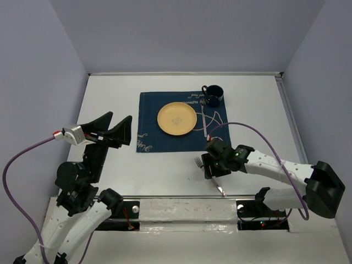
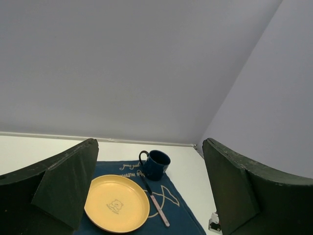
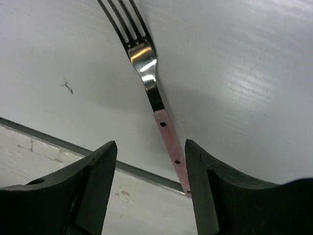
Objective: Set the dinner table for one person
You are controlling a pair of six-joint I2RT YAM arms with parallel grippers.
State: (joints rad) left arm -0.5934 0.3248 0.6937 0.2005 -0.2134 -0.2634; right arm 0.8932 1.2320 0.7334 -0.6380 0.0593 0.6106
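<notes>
- Closing well starts at the right gripper [image 3: 149, 147]: its fingers [image 3: 98, 181] stand spread apart and hold nothing. They straddle the pink handle [image 3: 168, 139] of the fork [image 3: 146, 73].
- Centring comes first. In the wrist view the handle runs close beside one finger and well off the other, so shift sideways before squeezing (otherwise the nearer pad would likely nudge the fork askew).
- The fork lies thin and flat, so the fingertips should go right down to the surface. Pinch the handle rather than the shiny neck, which I judge slippery.
- The fork rests on the bare white dinner table [image 1: 110, 93], just on the near side of the navy placemat [image 1: 149, 110]. Its tines point toward the mat, and the handle's end sits by the grey seam [image 3: 49, 139] at the near edge.
- On the mat the yellow plate [image 1: 177, 118] has a knife [image 1: 204, 118] to its right and a mug [image 1: 213, 97] in the far corner. The strip to the plate's left looks the natural place for the fork.
- The left gripper [image 1: 121, 117] hangs raised over the table's left side, wide apart and empty. A carry to that side should watch for it.
</notes>
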